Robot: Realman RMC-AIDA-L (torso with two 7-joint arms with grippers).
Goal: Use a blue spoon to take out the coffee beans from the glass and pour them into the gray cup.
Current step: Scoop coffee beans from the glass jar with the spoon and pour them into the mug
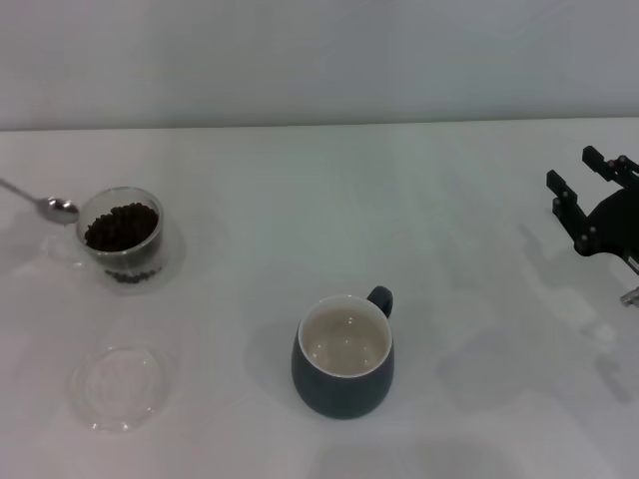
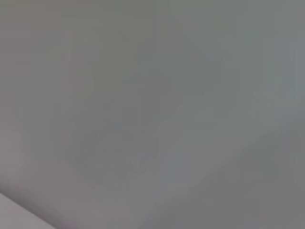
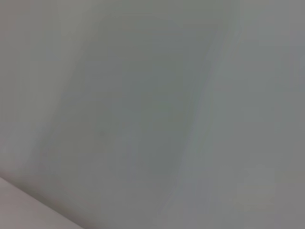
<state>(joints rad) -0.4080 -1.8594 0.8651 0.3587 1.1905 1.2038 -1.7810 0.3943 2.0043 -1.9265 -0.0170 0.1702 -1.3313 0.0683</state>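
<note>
**Steel spoon bowl poised at the bean glass: scooping step**

Item 1. Blue spoon [image 1: 40, 203]: metal bowl and thin stem are seen at the far left of the head view, the bowl just outside the rim of the glass, the stem running off the picture's edge. The handle and whatever holds it are out of view. No beans can be made out in the bowl.

Item 2. Glass [image 1: 122, 236]: clear, double-walled, set on the white counter [image 1: 449, 249] at the left. Coffee beans [image 1: 121, 226] are heaped inside, close to the rim.

Item 3. Gray cup [image 1: 342, 357]: placed near the middle front, well apart from the glass, loop handle turned to the rear right. Its cream inside appears to hold no beans.

Item 4. Shallow clear dish [image 1: 116, 386]: laid in front of the glass, not needed.

Item 5. Right pincer [image 1: 591, 196]: parked at the far right edge, fingers spread apart and clamped on nothing. Left pincer: not in view; both wrist views show only blank grey.

Handling note. Scooping is judged to be the step in hand. The bowl should be lifted over the rim, dipped shallowly into the heap, and drawn up level, since an overfilled or tilted bowl is likely to shed beans on the long carry to the cup. The light glass could be nudged if the rim is struck.
</note>
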